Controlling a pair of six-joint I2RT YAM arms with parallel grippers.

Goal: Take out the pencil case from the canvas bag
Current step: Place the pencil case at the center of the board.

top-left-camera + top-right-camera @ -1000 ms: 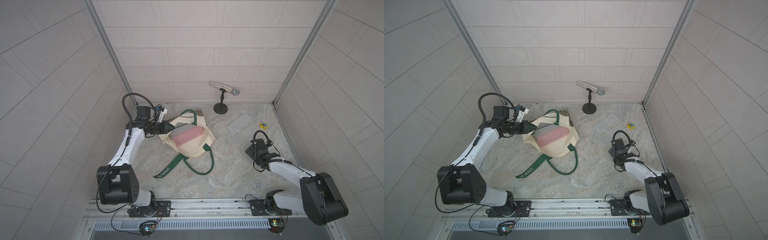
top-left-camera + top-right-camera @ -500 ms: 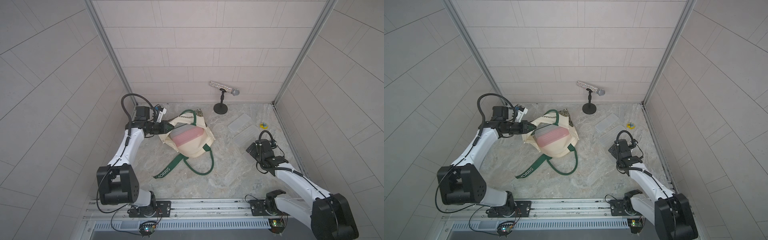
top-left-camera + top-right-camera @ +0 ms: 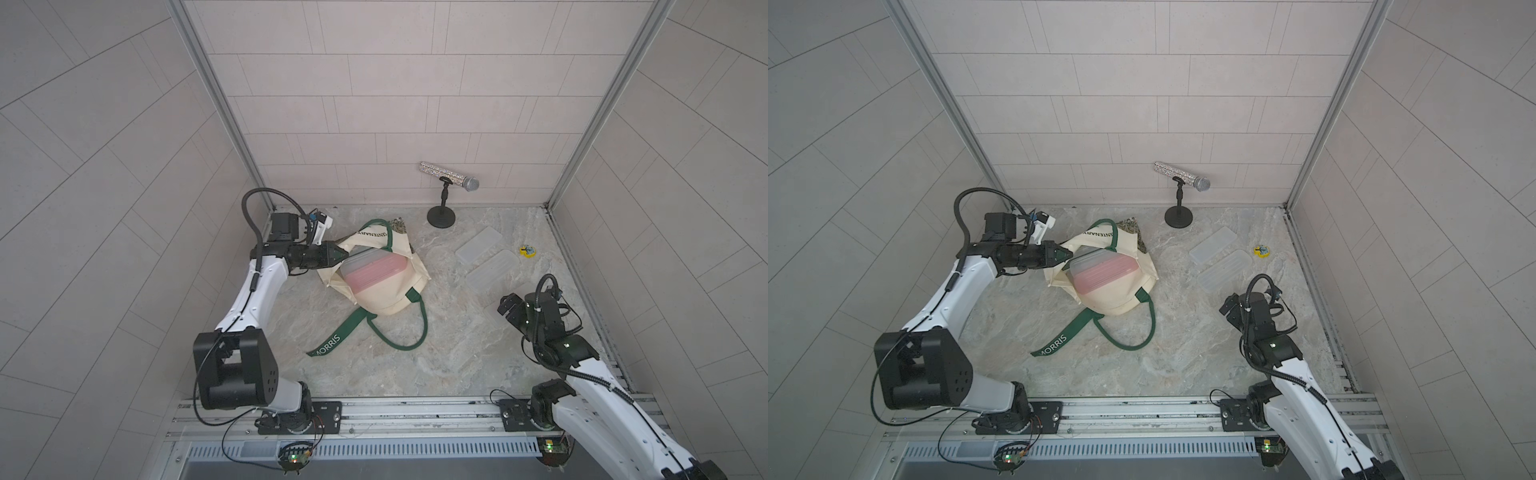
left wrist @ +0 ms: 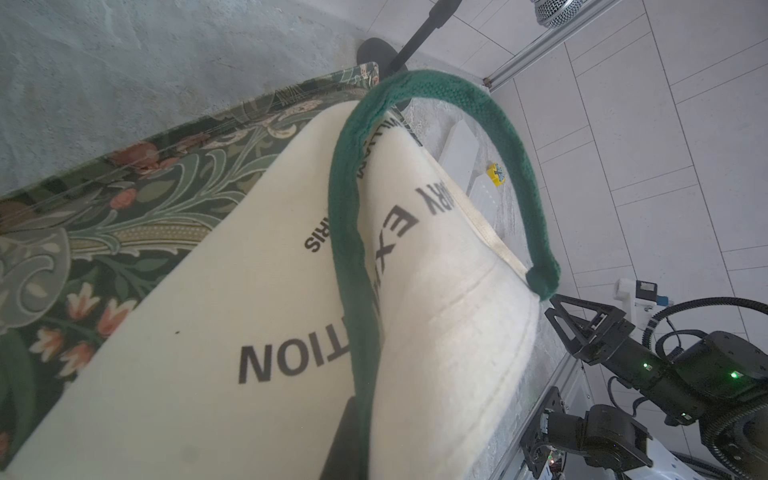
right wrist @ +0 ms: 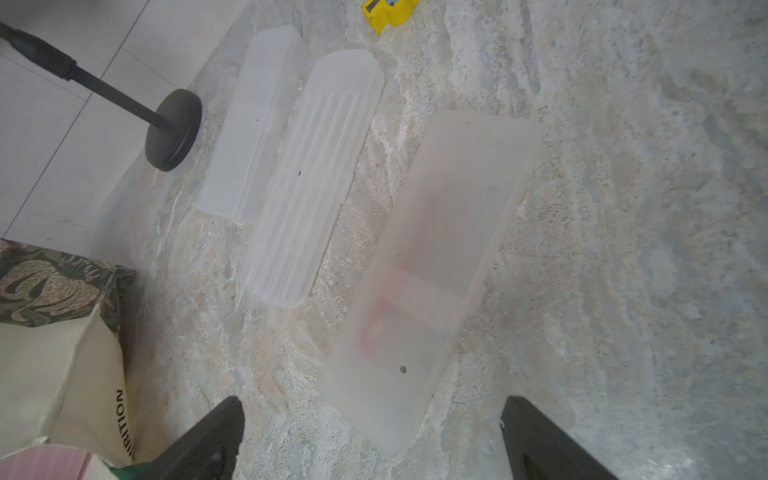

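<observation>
- Marble tabletop, tiled walls.
- Left gripper pinches bag rim; pink case rests in its mouth.
- Right gripper spread wide, frosted case on tabletop before it.

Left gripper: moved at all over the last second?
No. In a top view the left gripper stays at the canvas bag rim, in the same spot relative to the microphone stand base.

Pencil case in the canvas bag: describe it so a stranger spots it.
Start at the cream canvas bag with green handles on the table. The pencil case pokes from its open mouth. Unlike the frosted cases lying outside, it is pink.
</observation>
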